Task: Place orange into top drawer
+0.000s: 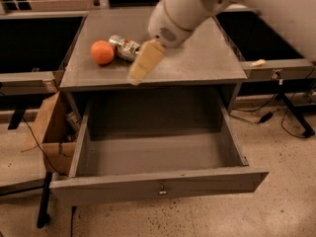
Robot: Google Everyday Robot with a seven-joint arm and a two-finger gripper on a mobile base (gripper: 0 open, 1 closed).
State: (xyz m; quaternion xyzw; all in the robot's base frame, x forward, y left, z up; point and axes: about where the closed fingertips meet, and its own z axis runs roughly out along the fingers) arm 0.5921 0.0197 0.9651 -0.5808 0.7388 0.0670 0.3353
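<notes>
a torn cardboard box (47, 132) sits on the floor, well to the left of the gripper and lower, against the cabinet's side. the orange (102, 52) rests on the grey cabinet top (207, 58), left of the gripper and apart from it. just right of the orange lies a crushed silver can (126, 47), between the fruit and the gripper. the gripper (143, 64) hangs over the front part of the cabinet top, tan and tilted, its tip near the front edge. whether it is apart or together cannot be told. the pale arm (197, 9) runs up and to the right from it. below the gripper the top drawer (123, 185) stands pulled well out, with its keyhole (162, 191) below and slightly right. a black cable (256, 118) trails on the floor further right.
</notes>
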